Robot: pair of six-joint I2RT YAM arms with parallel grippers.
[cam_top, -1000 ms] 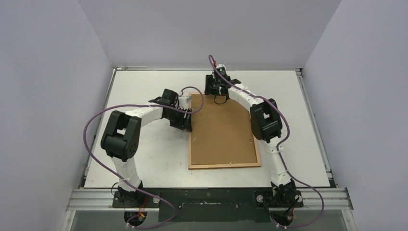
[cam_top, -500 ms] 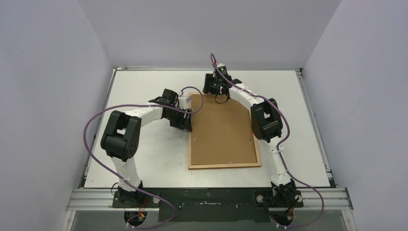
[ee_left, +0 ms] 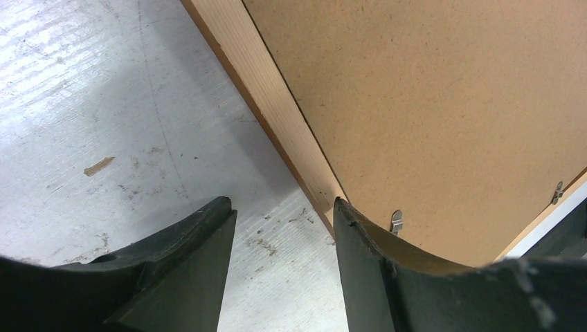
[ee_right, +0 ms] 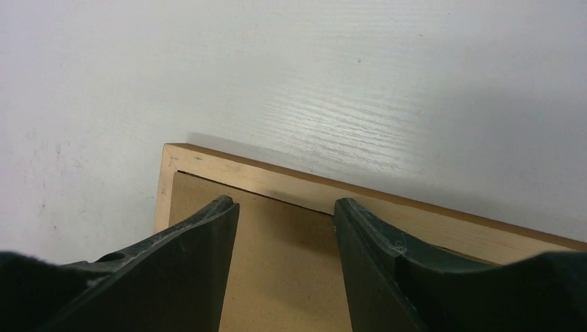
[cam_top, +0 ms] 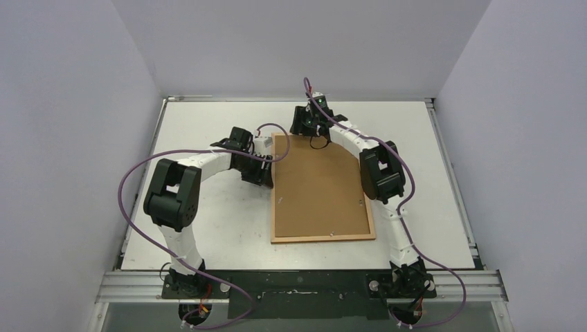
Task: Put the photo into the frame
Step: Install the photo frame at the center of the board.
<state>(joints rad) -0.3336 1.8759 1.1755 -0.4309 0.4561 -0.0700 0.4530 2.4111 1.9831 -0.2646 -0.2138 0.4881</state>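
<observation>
The frame [cam_top: 322,239] lies face down in the middle of the desk [cam_top: 208,228], with the backing sheet [cam_top: 318,187] seated in it. The photo is hidden, presumably beneath. At its 9 o'clock edge the left pincer [ee_left: 280,204], spread and empty, straddles the rail near a clip [ee_left: 396,221]. At 12 o'clock the right pincer [ee_right: 285,204] hangs spread and empty over the far rail. Hold the sheet flat while turning clips.

Frame [ee_left: 273,104], pale smooth bare wood, fine-grained; backing sheet [ee_left: 429,104], matt speckled brown fibreboard; clips [ee_left: 396,221], small, shiny metal; table [ee_left: 104,104], white, matt, grained and scuffed.
</observation>
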